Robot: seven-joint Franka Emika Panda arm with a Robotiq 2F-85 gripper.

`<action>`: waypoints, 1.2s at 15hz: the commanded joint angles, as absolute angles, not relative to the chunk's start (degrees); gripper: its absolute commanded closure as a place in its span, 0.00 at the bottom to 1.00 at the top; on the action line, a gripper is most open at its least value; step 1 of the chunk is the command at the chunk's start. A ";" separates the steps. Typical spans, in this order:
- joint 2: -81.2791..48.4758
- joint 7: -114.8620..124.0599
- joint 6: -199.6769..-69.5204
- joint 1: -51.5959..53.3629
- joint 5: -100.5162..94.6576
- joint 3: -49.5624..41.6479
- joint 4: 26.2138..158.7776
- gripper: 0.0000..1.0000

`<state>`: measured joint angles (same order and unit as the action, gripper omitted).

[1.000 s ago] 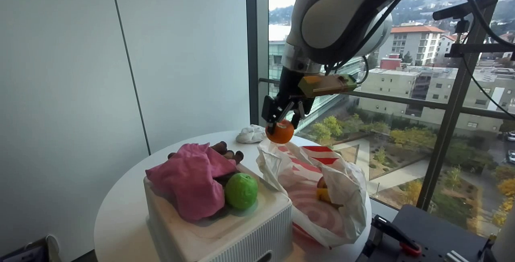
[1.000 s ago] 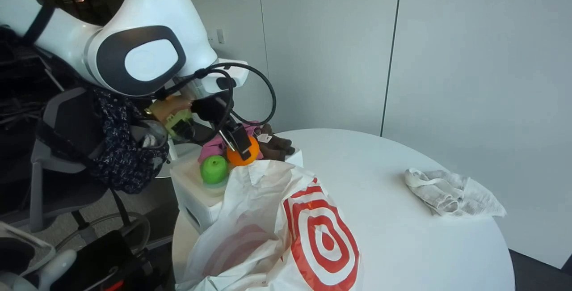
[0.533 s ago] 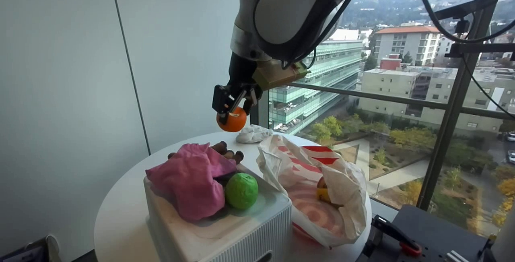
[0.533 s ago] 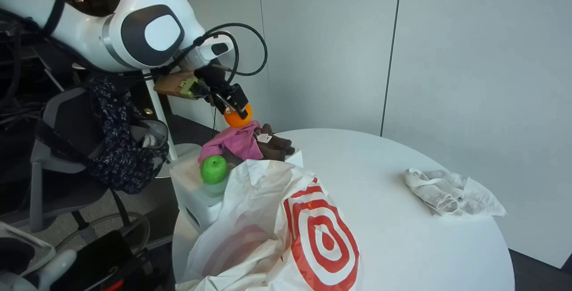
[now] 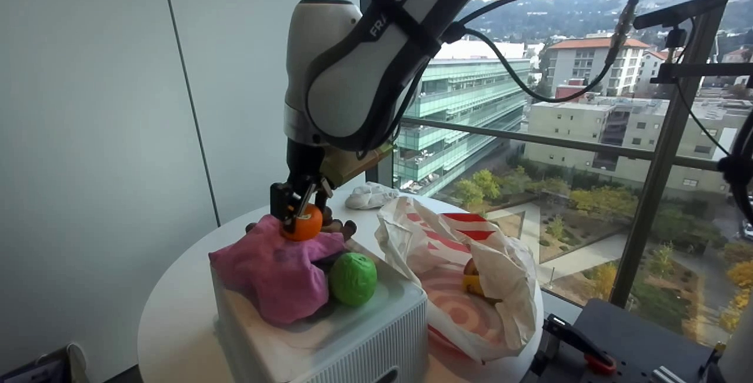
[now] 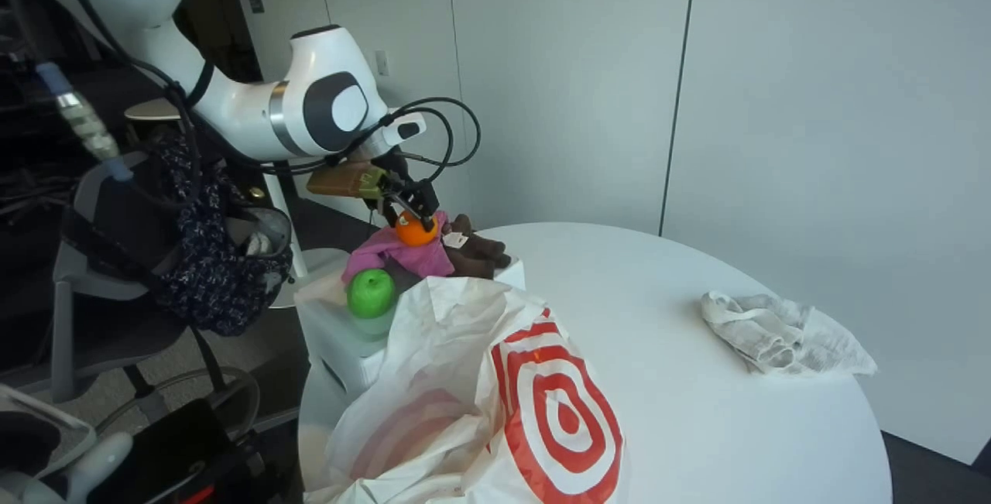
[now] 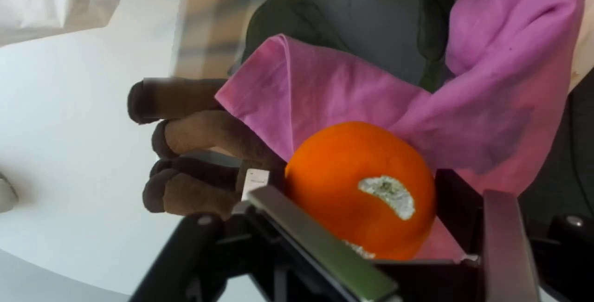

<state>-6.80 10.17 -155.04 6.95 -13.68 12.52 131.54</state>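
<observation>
My gripper (image 5: 303,218) is shut on an orange ball-like fruit (image 5: 307,227) that has pale patches, seen in the wrist view (image 7: 343,167). One dark fingertip (image 7: 457,209) presses its right side there; the other finger is at its lower left. The orange is right over the pink cloth (image 5: 282,277), at or just above it; I cannot tell if they touch. The cloth drapes over a brown plush toy (image 6: 476,248) whose limbs (image 7: 199,130) stick out in the wrist view. A green fruit (image 5: 353,279) sits beside the cloth on a white box (image 5: 365,336).
A white plastic bag with red rings (image 5: 406,242) stands open beside the box, with a yellow-and-red item (image 5: 472,280) inside. A crumpled white cloth (image 6: 782,334) lies on the round white table (image 6: 658,279). A chair with a dark patterned bag (image 6: 209,256) stands behind.
The gripper carried the orange from near the bag's rim, up and across to over the box, then down to the pink cloth. The cloth's far edge has shifted slightly; other objects stayed put.
</observation>
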 commanded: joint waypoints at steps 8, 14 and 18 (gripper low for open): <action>-13.89 6.85 -154.23 11.27 -13.86 8.77 125.44 0.03; -10.08 6.81 -153.53 10.96 -12.49 8.69 126.99 0.00; -5.77 7.87 -154.53 10.53 -13.24 7.75 129.20 0.00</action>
<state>-10.54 7.69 -154.53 10.26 -13.50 8.87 126.76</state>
